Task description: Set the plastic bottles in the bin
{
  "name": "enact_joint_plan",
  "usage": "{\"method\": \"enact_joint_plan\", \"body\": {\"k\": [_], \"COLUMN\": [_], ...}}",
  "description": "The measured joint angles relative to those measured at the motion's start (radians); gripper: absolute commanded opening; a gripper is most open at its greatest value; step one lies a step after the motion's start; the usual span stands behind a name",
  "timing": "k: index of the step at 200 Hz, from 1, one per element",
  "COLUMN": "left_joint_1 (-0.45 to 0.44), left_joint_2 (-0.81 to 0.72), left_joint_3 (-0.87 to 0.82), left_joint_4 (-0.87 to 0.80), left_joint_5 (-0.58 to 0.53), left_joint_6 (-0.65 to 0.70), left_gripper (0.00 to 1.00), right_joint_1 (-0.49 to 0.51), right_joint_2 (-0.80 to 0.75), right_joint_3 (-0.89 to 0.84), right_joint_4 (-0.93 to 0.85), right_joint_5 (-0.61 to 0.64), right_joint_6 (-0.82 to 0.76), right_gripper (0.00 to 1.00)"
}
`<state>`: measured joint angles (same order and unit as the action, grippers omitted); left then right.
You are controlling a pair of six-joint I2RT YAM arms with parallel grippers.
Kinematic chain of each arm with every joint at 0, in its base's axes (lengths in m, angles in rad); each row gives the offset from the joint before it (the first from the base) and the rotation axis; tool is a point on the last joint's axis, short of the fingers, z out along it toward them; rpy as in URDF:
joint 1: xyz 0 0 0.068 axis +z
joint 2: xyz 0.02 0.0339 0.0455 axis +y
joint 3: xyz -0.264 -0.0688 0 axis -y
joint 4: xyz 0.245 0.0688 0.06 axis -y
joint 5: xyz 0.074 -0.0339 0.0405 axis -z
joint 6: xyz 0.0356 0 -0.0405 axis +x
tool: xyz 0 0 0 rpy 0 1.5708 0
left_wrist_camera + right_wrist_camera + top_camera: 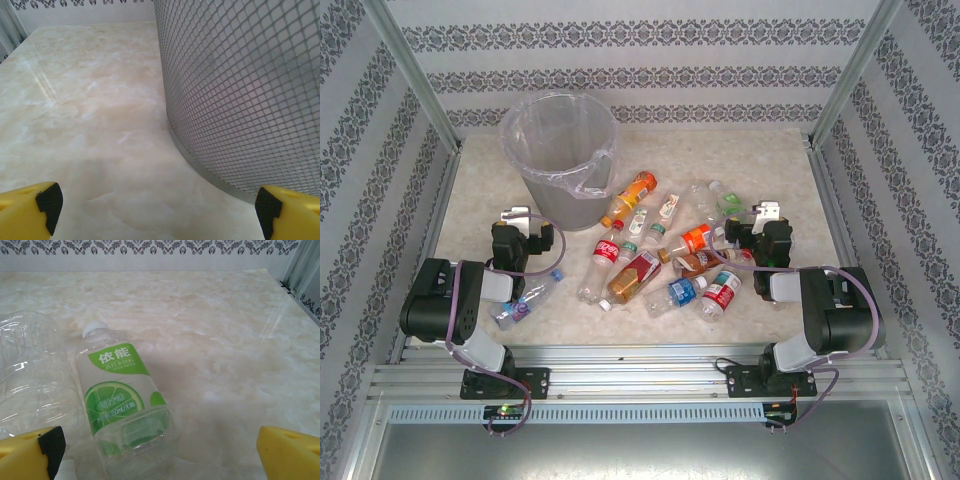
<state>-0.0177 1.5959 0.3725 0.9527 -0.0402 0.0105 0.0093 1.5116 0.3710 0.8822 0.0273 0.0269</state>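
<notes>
On the green-labelled bottle (122, 405): large white "依能", a small "SODA WATER" line beneath, "350mL" by the lime picture. On the other bottles (638, 272): too small to read.

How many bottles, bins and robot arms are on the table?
Bottles: about 12 (they overlap in the pile, so this is not exact)
Bin: 1
Robot arms: 2
Total: about 15

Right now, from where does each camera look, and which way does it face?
Top external: above, behind the arms, looking down on bin and bottles; both arms show.
Left wrist: low, facing the bin's mesh wall; left gripper open.
Right wrist: low, facing a green-labelled bottle; right gripper open.
Top and left wrist share the bin.
</notes>
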Motion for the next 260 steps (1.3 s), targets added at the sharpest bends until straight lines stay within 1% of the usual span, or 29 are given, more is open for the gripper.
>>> {"method": "enact_joint_plan", "body": {"k": [20, 40, 80, 94, 119, 133, 155, 171, 184, 209, 229, 260], "left_joint_1": [0.000, 0.000, 0.000, 0.000, -0.001, -0.003, -0.025, -0.060, -0.091, -0.139, -0.157, -0.173], "left_joint_2": [-0.004, -0.039, -0.181, -0.241, -0.356, -0.404, -0.466, -0.497, -0.511, -0.517, -0.518, -0.528], "left_joint_3": [-0.022, -0.027, 0.001, 0.023, 0.121, 0.196, 0.290, 0.336, 0.370, 0.431, 0.471, 0.483], "left_joint_4": [0.019, -0.008, -0.123, -0.203, -0.439, -0.586, -0.793, -0.946, -1.080, -1.339, -1.535, -1.770], "left_joint_5": [-0.013, -0.028, -0.071, -0.077, -0.108, -0.138, -0.178, -0.200, -0.209, -0.216, -0.211, -0.164], "left_joint_6": [-0.007, -0.013, -0.026, -0.035, -0.072, -0.111, -0.184, -0.246, -0.306, -0.422, -0.511, -0.620], "left_gripper": [1.00, 1.00, 1.00, 1.00, 1.00, 1.00, 1.00, 1.00, 1.00, 1.00, 1.00, 1.00], "right_joint_1": [0.000, 0.002, 0.034, 0.048, 0.072, 0.097, 0.182, 0.245, 0.272, 0.309, 0.336, 0.342], "right_joint_2": [-0.027, -0.093, -0.307, -0.370, -0.449, -0.480, -0.550, -0.589, -0.601, -0.615, -0.629, -0.635], "right_joint_3": [-0.001, -0.001, 0.027, 0.066, 0.190, 0.252, 0.275, 0.281, 0.301, 0.320, 0.321, 0.323], "right_joint_4": [-0.012, -0.048, -0.240, -0.344, -0.586, -0.692, -0.797, -0.884, -0.957, -1.045, -1.105, -1.169], "right_joint_5": [0.011, 0.037, 0.103, 0.130, 0.169, 0.178, 0.191, 0.211, 0.209, 0.193, 0.164, 0.089], "right_joint_6": [0.000, 0.000, 0.005, 0.021, 0.087, 0.127, 0.168, 0.224, 0.270, 0.333, 0.372, 0.420], "right_gripper": [0.98, 0.98, 0.98, 0.98, 0.98, 0.98, 0.98, 0.98, 0.98, 0.98, 0.98, 0.98]}}
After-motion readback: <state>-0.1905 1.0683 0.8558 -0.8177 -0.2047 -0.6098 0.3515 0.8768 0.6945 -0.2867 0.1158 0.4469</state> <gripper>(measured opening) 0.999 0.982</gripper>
